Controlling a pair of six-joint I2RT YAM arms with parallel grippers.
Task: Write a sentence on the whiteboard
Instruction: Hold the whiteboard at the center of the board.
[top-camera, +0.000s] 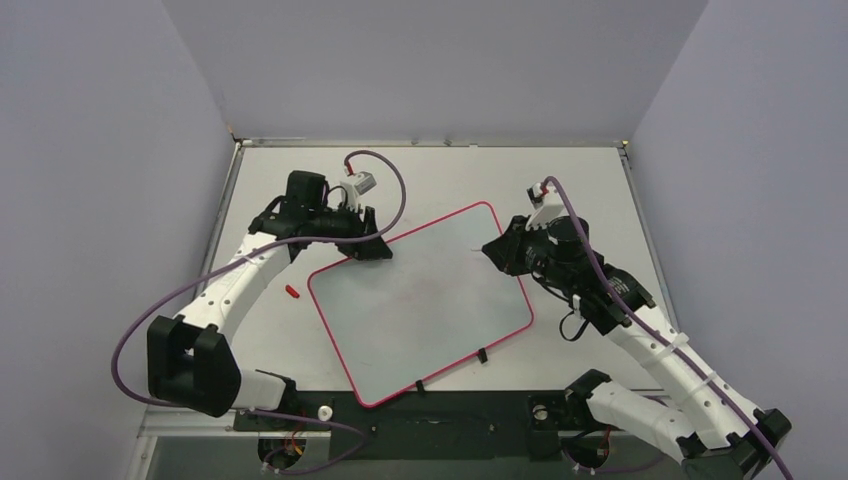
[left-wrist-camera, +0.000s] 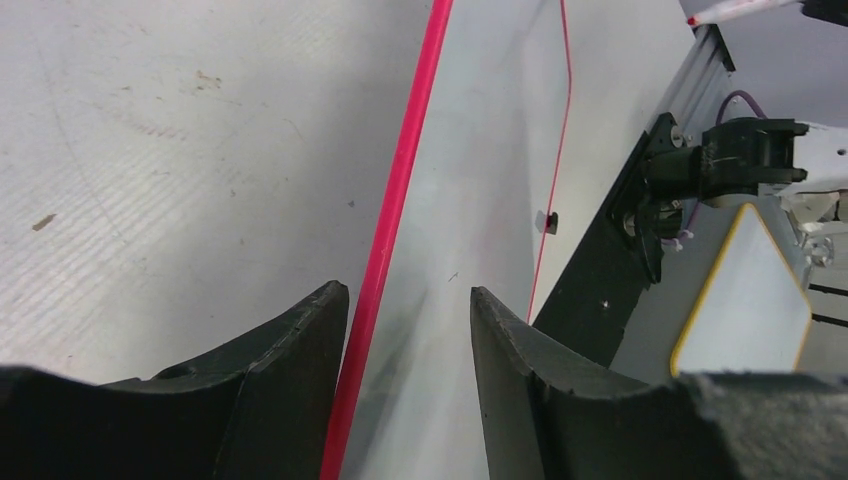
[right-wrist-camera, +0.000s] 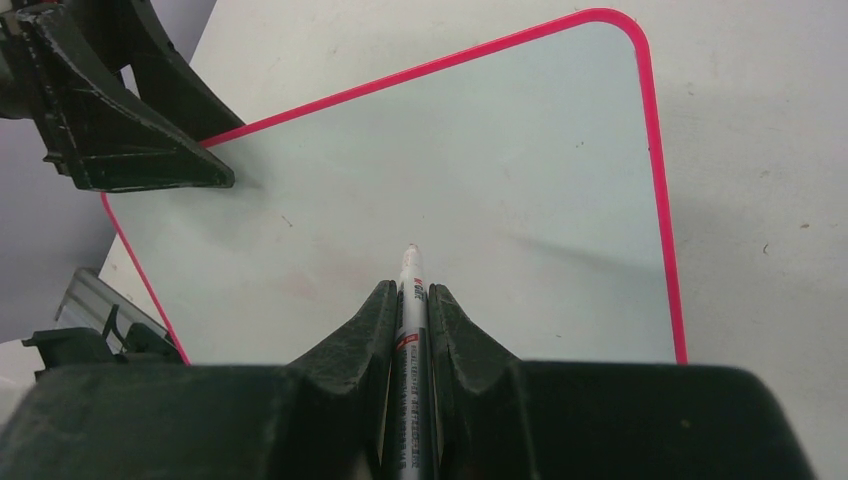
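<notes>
Pink-framed whiteboard (right-wrist-camera: 480, 160) — below right gripper's (right-wrist-camera: 410, 292) marker (right-wrist-camera: 412, 385)

Plain lavender-grey walls (top-camera: 100, 120) enclose on three sides a scuffed pale grey tabletop (top-camera: 560, 185) edged with aluminium rails (top-camera: 430, 142), under even, soft light.

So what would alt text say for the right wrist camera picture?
The right end effector grips a marker, its tip aimed at a blank pink-framed whiteboard. The left end effector sits at the board's far-left edge.
</notes>
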